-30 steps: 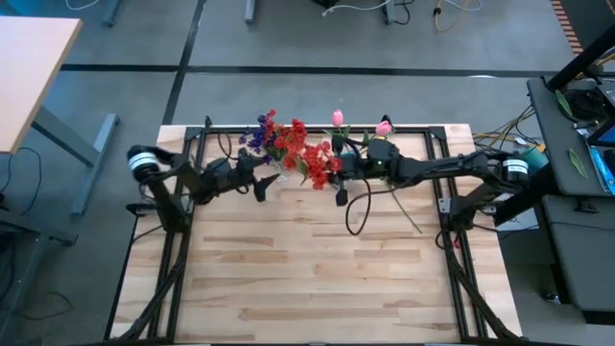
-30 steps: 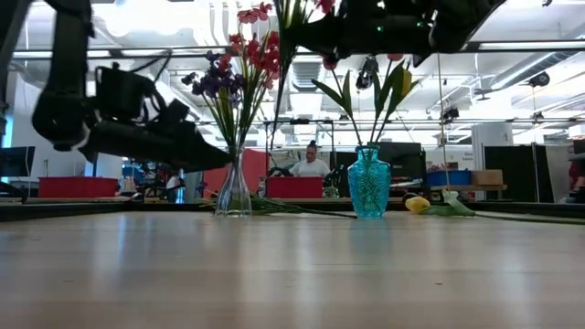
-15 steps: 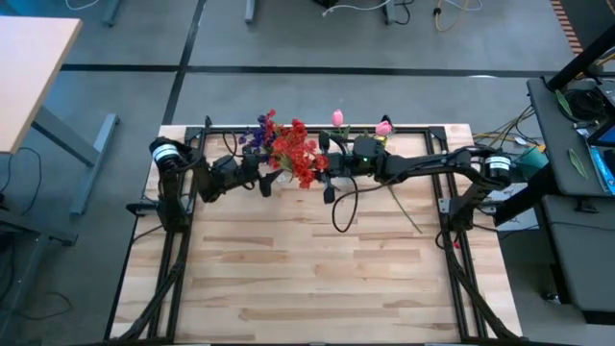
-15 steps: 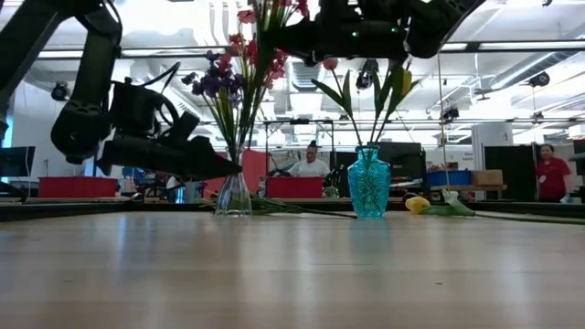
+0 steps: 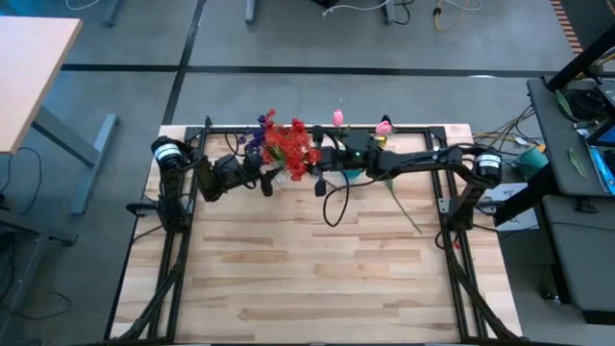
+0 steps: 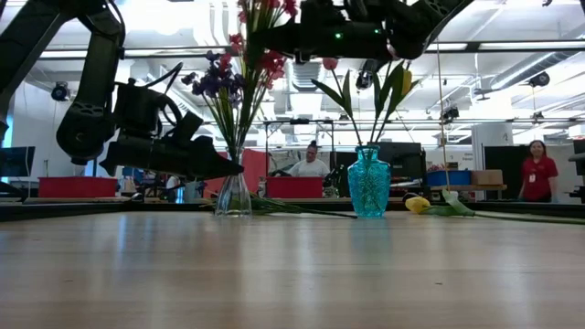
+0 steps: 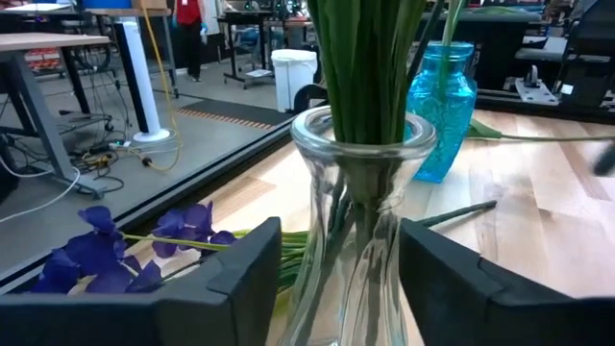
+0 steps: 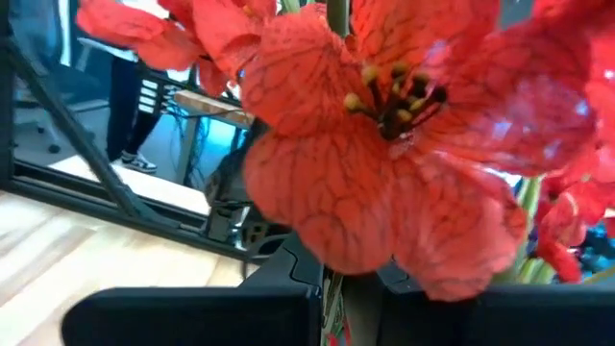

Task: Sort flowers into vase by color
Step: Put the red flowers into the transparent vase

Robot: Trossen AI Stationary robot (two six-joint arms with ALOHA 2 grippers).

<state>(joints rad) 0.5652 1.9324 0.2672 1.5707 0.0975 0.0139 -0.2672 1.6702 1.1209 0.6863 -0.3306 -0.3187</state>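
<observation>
1. Sorting looked well underway. The clear glass vase (image 7: 351,226) already had a bunch of green stems in it, with red flowers (image 5: 291,149) and purple flowers (image 6: 216,84) on top. It sat right between the spread fingers of the left claw (image 7: 336,264), which looked close to the glass without clearly touching.

2. The right claw (image 8: 332,312) was up over that clear vase, pinching the stem of a red flower (image 8: 384,135) hanging right in front of its camera. My guess is this one was about to go in with the other reds.

3. The blue vase (image 6: 369,183), off to the side of the left claw and beyond it, held pink tulip buds (image 5: 338,117) and at least one yellow.

4. Still left, as far as I could tell: a loose purple flower (image 7: 125,252) on the tabletop (image 5: 317,259) just beside the left claw, plus a yellow bud (image 6: 417,205) lying past the blue vase.

5. Writing or brands: none I could read.
</observation>
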